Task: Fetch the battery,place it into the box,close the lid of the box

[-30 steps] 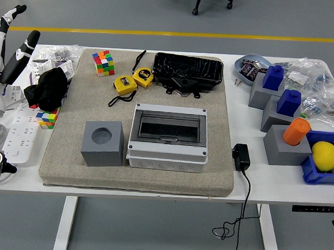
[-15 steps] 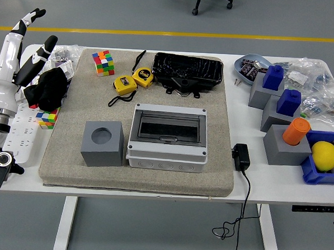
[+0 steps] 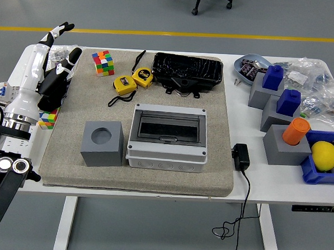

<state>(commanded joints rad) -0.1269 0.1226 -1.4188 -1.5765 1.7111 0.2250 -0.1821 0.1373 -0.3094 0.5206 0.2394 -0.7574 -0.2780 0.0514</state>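
Observation:
A grey plastic box (image 3: pixel 167 136) with a dark see-through lid lies in the middle of the beige mat (image 3: pixel 69 164); the lid lies flat on it. Behind it, at the mat's far edge, sits a black wrapped pack (image 3: pixel 188 71), which looks like the battery. My left hand (image 3: pixel 60 45), on a white forearm with black fingers, hovers over the mat's far left edge with its fingers spread and holding nothing. It is well to the left of both the pack and the box. My right arm is out of sight.
A grey cube with a round hole (image 3: pixel 103 143) stands left of the box. Two yellow tape measures (image 3: pixel 132 79) and a colour cube (image 3: pixel 104 62) lie on the mat. A black adapter (image 3: pixel 241 157) with its cable, grey blocks (image 3: pixel 285 143), a blue bin holding a lemon (image 3: pixel 324 155) and bags fill the right side.
My left arm has swung in from the left edge, moving right. Its hand now hangs over the mat's far left edge. My right arm has moved too. Nothing else moved.

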